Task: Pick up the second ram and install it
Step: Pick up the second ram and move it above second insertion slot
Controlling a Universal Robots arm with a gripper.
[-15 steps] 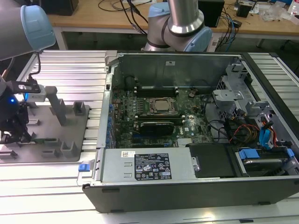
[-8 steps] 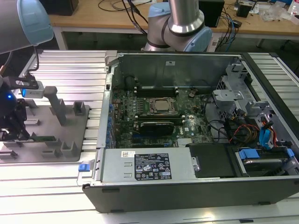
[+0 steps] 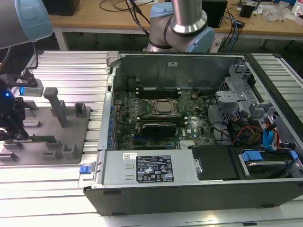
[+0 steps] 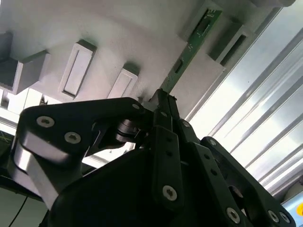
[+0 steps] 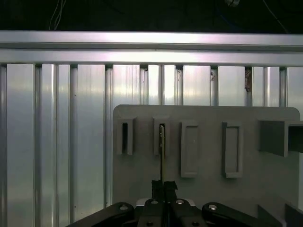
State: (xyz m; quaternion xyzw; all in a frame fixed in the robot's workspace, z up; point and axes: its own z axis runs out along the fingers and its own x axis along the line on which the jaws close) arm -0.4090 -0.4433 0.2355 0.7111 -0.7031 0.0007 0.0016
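Note:
The second ram point(image 4: 189, 47) is a thin green stick held just above its slot in the grey holder tray point(image 4: 109, 42). It looks like a narrow edge-on line point(image 5: 161, 151) in the first wrist view. In the exterior view the stick point(image 3: 43, 139) is low over the tray point(image 3: 71, 156) at that view's left. My gripper point(image 4: 161, 100) is shut on the near end of the stick, black fingertips point(image 5: 157, 185) pressed on both sides. The gripper point(image 3: 14, 132) hangs over the tray's left part. The stick's far end is just above its slot.
The open computer case point(image 3: 189, 189) fills the exterior view's middle and right, with the motherboard point(image 3: 156, 118) and black memory slots point(image 3: 156, 92) inside. Grey posts point(image 3: 59, 109) stand up from the tray. Ribbed aluminium table point(image 5: 57, 132) surrounds the tray. The arm's base point(image 3: 184, 28) stands behind the case.

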